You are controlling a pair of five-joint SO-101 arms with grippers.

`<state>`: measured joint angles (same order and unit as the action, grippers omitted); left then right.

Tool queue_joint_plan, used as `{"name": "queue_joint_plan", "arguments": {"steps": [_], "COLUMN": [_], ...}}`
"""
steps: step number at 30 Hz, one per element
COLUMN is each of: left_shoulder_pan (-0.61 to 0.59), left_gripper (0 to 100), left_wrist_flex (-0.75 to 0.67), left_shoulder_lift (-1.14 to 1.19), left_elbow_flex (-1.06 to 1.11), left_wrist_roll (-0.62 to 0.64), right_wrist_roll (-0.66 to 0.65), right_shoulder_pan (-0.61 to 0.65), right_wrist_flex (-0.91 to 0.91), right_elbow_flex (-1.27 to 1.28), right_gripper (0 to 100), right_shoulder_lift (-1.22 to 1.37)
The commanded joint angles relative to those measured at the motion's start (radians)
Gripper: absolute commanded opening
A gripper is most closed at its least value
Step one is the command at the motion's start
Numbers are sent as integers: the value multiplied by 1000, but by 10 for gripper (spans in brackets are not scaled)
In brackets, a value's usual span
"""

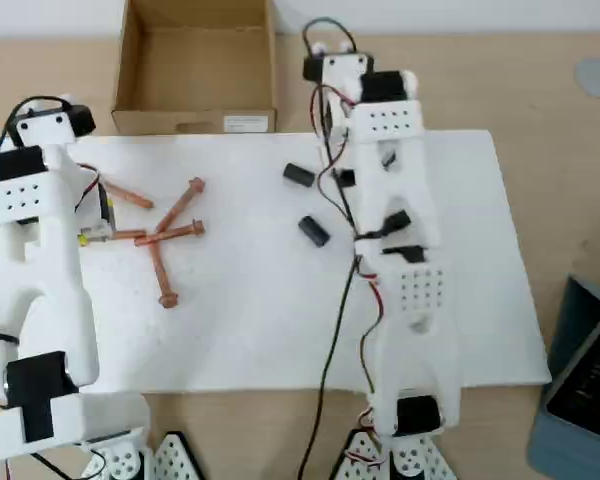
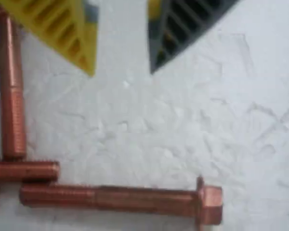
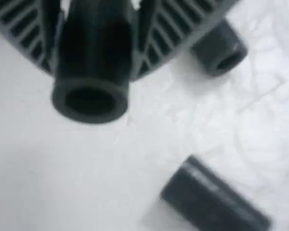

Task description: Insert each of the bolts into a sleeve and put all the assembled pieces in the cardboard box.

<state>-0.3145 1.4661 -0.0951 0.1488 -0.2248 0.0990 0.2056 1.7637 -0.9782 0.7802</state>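
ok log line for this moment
left pincer: open by bolts | right pincer: shut on sleeve | cardboard box: empty

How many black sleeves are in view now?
4: one sleeve in the right gripper, two loose sleeves on the white mat beside it, another showing through the right arm. The arm may hide more.

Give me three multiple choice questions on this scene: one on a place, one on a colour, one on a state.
1. The bolts lie: A on the white mat; B on bare wood; C on the floor.
2. The sleeves are: A yellow; B white; C black.
3. The right gripper is: A open; B shut on a sleeve; C holding a bolt.
Answers: A, they rest on the mat; C, each looks black; B, its fingers clamp one sleeve.
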Motion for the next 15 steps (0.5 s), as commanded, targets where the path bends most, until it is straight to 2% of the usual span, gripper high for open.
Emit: {"name": "queue_joint_plan", "arguments": {"steps": [1,8,15], "left_shoulder_pan": [25,170,273], "left_gripper": [78,78,78], "left_wrist_flex": [29,74,34], "left_shoulder_lift": [-7,-5,74], "left_elbow_flex": [-138,-238,-244], "left_wrist_roll": [-5,-52,-83], "right_wrist_roll": [-15,-74,-127], "right_shoulder_pan": [4,-13,-91], "right_wrist_flex": [23,21,20], "right_elbow_flex": [73,332,522], "right_gripper": [10,10,10], "right_shoulder_lift": [-200,-460,-673]}}
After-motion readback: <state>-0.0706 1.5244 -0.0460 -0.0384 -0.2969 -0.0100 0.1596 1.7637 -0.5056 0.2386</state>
